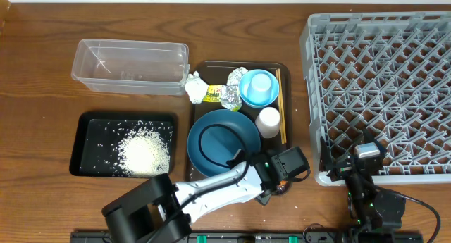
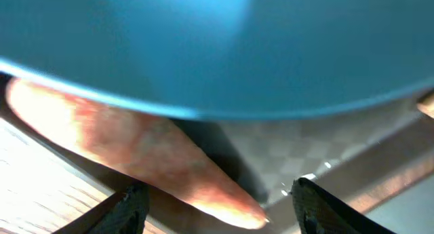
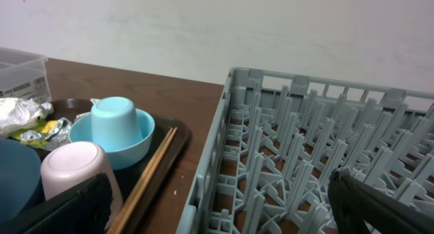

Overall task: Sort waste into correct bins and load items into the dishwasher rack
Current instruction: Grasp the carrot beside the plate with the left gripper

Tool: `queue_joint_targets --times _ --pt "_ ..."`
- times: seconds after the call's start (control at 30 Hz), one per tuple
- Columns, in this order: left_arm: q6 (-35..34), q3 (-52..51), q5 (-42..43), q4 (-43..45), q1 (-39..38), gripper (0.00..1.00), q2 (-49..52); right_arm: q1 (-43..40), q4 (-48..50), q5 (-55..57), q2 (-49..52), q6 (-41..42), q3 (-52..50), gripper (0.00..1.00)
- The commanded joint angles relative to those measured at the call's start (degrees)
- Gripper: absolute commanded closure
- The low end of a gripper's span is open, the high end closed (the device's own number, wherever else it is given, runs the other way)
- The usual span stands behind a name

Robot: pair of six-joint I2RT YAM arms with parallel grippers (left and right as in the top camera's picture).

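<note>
Two grippers: my left gripper (image 2: 217, 197) is part open, pinching nothing; my right gripper (image 3: 217, 193) is spread wide, empty, by the near edge of the large grey pegged plastic dishwasher rack (image 1: 380, 81)
Carrot: the small orange carrot (image 2: 129, 142) lies tucked under the rim of the large round blue plate (image 1: 224, 139), at the near corner of the dark brown serving tray (image 1: 199, 68), narrow end between my left fingers
Risk, plate: closing here could catch the rim and shove the plate into the small white cup (image 1: 268, 121)
Risk, carrot: it tapers; a pinch at the tip may squirt it further under
Risk, bin: I judge it belongs with the loose white rice (image 1: 144, 153) in the shallow black rectangular tray (image 1: 88, 130); a slack grip drops it short
</note>
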Motion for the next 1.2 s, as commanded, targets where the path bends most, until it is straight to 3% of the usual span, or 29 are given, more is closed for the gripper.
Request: queue_joint_targets --times 0.0,1.17 --pt "-3.61 -0.66 -1.88 -1.11 0.22 0.32 2.05 -0.52 -0.02 0.15 -0.28 0.7 -0.24 0.01" --pt "-3.52 -0.66 -0.13 -1.64 0.07 0.56 4.15 -0.52 -0.02 0.15 -0.28 0.72 -0.24 0.01"
